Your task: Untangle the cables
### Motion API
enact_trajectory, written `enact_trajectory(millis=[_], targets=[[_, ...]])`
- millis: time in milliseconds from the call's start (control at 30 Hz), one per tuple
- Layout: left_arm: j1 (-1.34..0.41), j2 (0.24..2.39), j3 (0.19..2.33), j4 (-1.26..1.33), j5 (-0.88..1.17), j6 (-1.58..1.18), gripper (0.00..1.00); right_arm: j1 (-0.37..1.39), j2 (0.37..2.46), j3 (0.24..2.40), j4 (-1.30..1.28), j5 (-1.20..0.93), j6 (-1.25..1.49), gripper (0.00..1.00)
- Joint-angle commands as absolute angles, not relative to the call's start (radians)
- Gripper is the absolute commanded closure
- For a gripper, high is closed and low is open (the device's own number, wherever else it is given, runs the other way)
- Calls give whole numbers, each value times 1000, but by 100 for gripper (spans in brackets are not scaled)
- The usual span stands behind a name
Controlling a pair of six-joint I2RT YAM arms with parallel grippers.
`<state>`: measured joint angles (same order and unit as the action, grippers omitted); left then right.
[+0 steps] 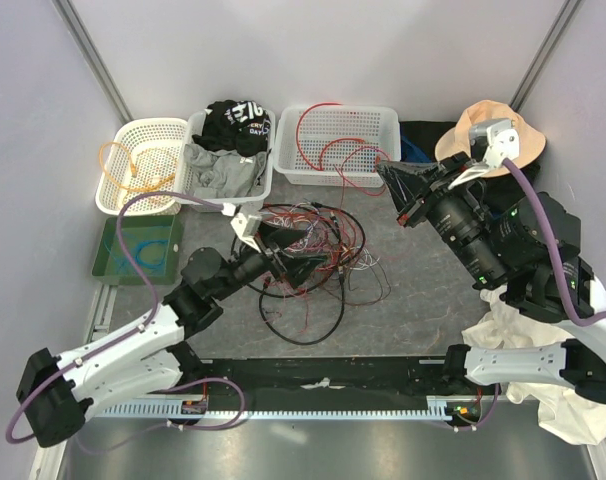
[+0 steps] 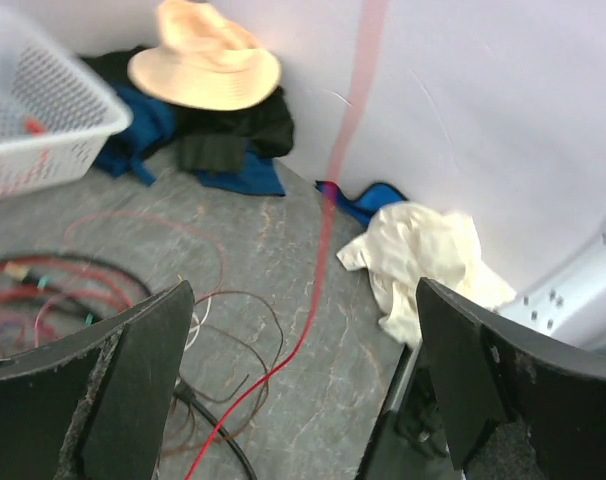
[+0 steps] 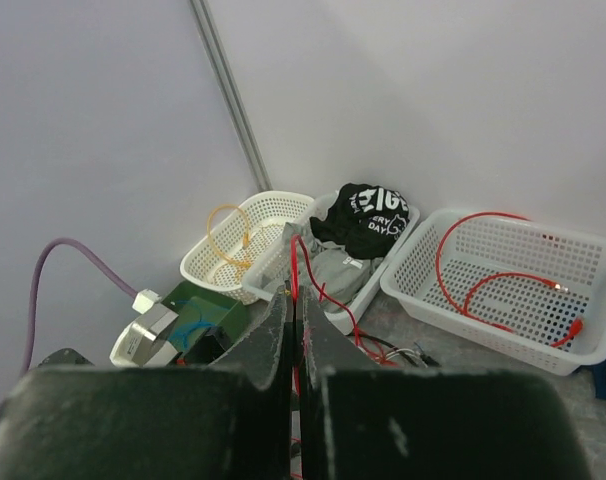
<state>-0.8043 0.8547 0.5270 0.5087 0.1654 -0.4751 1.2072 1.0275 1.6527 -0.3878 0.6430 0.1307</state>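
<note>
A tangle of thin red, black, brown and white cables (image 1: 318,235) lies mid-table. My left gripper (image 1: 318,263) hovers well above it, open and empty. In the left wrist view (image 2: 303,300) a taut red cable (image 2: 321,250) runs up between the wide-apart fingers without touching them, with brown and black loops (image 2: 233,390) on the table below. My right gripper (image 1: 383,170) is raised beside the right basket. In the right wrist view (image 3: 295,295) it is shut on that red cable (image 3: 328,290), which arcs down towards the tangle (image 3: 388,347).
Three white baskets stand at the back: one with an orange cable (image 1: 138,165), one with clothes (image 1: 228,150), one with red cables (image 1: 338,140). A green tray (image 1: 138,250) is at left. A hat (image 1: 488,135) and a white cloth (image 1: 523,345) lie at right.
</note>
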Motion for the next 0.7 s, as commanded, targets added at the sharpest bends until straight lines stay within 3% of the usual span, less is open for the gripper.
enact_trajectory(millis=[0, 267, 467, 567, 600, 667], targets=[[-867, 925, 612, 545, 188, -184, 0, 1212, 996, 1623, -385, 620, 156, 100], [-881, 1153, 692, 563, 230, -167, 5, 1212, 974, 1594, -385, 606, 169, 100], [-884, 1230, 695, 575, 264, -173, 22, 1212, 960, 1586, -394, 618, 164, 100], [-884, 1215, 686, 540, 262, -164, 60, 1212, 950, 1579, -396, 627, 163, 100], [-884, 1207, 686, 529, 256, -163, 85, 1213, 950, 1575, -397, 632, 161, 100], [-884, 1174, 687, 497, 233, -164, 98, 1212, 943, 1563, -396, 632, 163, 100]])
